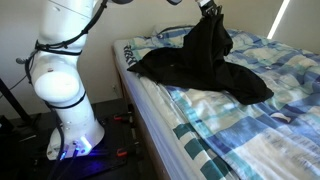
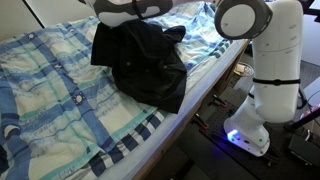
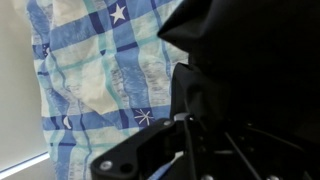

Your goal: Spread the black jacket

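The gripper (image 1: 207, 7) is clenched on the black jacket (image 1: 205, 62), pulling its limp fabric into a peak. The rest lies crumpled on the blue checked bedsheet (image 1: 235, 130).

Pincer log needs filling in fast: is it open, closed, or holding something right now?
Pincer: closed on the black jacket, holding one part of it up above the bed.

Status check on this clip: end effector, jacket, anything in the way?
End effector shut on black jacket, one part raised in a peak. Rest bunched on plaid bed cover. No obstruction seen.
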`<state>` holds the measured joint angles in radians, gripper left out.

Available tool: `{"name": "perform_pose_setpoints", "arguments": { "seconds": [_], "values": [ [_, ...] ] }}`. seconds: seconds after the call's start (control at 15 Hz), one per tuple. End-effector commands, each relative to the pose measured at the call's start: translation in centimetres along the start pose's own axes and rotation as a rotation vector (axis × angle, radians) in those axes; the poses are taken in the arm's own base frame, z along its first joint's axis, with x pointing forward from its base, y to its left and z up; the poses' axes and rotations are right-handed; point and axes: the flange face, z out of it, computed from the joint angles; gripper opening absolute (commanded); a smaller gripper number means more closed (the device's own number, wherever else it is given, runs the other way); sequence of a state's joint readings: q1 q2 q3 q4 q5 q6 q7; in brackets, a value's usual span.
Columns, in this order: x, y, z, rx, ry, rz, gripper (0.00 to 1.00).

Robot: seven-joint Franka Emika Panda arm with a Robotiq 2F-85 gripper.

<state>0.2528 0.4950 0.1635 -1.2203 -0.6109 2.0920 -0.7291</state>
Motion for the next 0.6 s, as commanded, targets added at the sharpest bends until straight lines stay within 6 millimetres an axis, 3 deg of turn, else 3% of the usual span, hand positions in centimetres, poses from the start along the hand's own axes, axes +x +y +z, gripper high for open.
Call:
{"name": "perform_pose_setpoints", "arguments": {
  "seconds": [0.0,0.53],
  "values": [
    [0.8,2.5,0.9,-0.046,0.008,-0.056,0.01],
    [2.3,4.0,2.1,-0.076,0.026,-0.169,0.01]
  ]
}}
